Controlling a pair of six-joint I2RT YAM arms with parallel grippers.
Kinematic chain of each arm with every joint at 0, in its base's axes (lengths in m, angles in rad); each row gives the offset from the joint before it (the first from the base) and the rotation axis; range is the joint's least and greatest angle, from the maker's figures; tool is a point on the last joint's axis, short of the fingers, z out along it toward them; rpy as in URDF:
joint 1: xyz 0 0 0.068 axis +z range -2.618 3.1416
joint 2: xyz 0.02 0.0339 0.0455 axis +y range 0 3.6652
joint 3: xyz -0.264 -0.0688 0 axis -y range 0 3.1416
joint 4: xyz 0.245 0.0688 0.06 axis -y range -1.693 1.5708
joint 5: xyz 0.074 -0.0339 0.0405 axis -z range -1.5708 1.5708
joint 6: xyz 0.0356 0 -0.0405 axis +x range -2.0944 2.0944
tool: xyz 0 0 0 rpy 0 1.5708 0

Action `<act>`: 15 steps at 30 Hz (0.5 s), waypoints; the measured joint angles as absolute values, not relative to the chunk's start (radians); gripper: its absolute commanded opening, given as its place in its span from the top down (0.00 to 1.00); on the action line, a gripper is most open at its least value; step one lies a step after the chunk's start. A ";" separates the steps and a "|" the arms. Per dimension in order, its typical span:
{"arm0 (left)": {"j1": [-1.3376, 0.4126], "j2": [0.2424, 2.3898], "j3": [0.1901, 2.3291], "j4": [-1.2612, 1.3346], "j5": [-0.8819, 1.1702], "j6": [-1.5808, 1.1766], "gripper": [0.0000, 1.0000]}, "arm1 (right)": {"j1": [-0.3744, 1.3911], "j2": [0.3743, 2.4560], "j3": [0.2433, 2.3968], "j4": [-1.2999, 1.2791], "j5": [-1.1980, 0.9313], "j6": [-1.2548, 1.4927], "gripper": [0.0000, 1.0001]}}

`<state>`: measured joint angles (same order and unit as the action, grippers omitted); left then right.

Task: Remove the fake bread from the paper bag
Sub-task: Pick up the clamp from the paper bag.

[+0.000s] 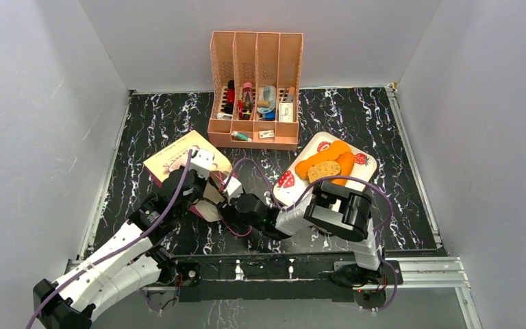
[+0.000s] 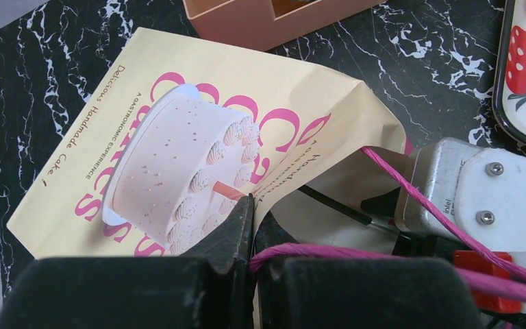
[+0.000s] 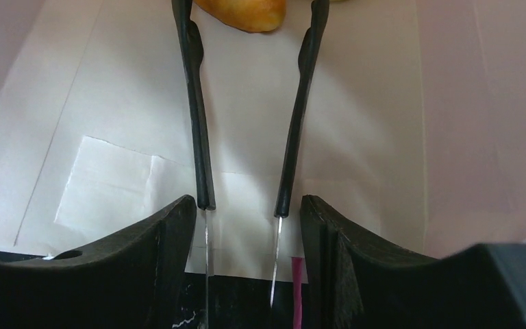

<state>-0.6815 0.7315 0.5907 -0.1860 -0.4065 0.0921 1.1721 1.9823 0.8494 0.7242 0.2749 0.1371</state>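
Right gripper is deep inside the bag, jaws part open. Its two thin black fingers run up the wrist view with pale paper on every side, and nothing is held between them. Out to the overhead shot: the black marbled table fills the middle of the frame. The peach organiser stands at upper centre against the back wall, its slots holding small items. Left of centre lies the bag, flat on its side, cake print up, mouth turned toward the lower right. That is where the right arm goes in. Left gripper is clamped tight on the upper lip of that mouth, at bottom centre of the left wrist view, and the paper gapes open beside it. Right of centre sits the strawberry-print tray, well apart from the bag. Out on the tray are two orange loaves side by side, with a brown speckled slice lying on top of them. And one loaf is inside the bag! Its golden end shows at the top edge of the right wrist view, between the two fingers. The tips run out of frame, so I cannot tell whether they touch it. Smallest of all, a pink cord crosses the right of the left wrist view, in front of the other arm's white housing.
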 measured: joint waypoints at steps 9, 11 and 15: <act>-0.678 0.731 0.589 -0.188 -0.407 0.092 1.00 | 1.167 2.025 0.888 0.746 0.236 0.145 0.65; -0.677 0.731 0.589 -0.188 -0.407 0.092 1.00 | 1.163 2.026 0.888 0.749 0.227 0.151 0.66; -0.677 0.731 0.589 -0.188 -0.407 0.091 1.00 | 1.160 2.026 0.888 0.751 0.210 0.159 0.66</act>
